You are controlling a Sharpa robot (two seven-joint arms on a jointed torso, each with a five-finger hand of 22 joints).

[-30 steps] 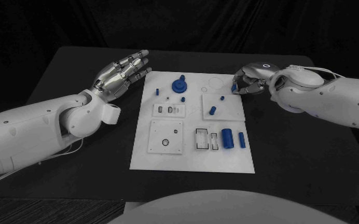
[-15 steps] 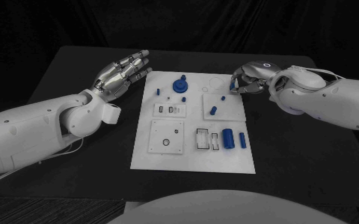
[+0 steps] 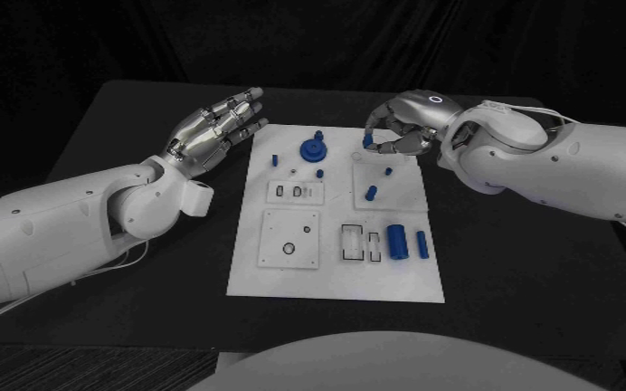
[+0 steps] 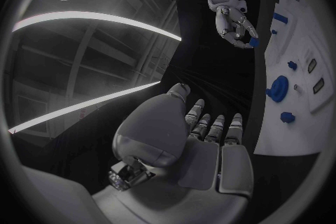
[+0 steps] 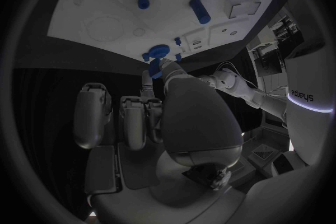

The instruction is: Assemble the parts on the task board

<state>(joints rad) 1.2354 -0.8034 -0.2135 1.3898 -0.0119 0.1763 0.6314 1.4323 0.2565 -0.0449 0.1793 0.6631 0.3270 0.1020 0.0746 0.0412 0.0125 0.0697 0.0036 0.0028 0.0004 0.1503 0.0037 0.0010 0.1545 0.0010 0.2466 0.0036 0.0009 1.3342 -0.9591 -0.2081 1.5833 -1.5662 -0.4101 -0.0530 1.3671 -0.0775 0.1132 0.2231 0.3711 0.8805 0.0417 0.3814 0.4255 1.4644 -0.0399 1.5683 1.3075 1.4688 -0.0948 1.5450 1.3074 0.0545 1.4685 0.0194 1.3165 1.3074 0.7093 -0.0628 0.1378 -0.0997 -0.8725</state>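
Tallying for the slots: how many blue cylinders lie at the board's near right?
2: a thick one beside the outlined slots, and a thinner one just right of it, near the board edge. None seem hidden.

Legible markings: one. The word "sharpa" is read, upside down, in dark letters on the robot's white body panel (image 5: 302,95) in the right wrist view. No other text, number, label or sign can be read on the task board (image 3: 336,278), the parts or the tabletop (image 3: 522,255).
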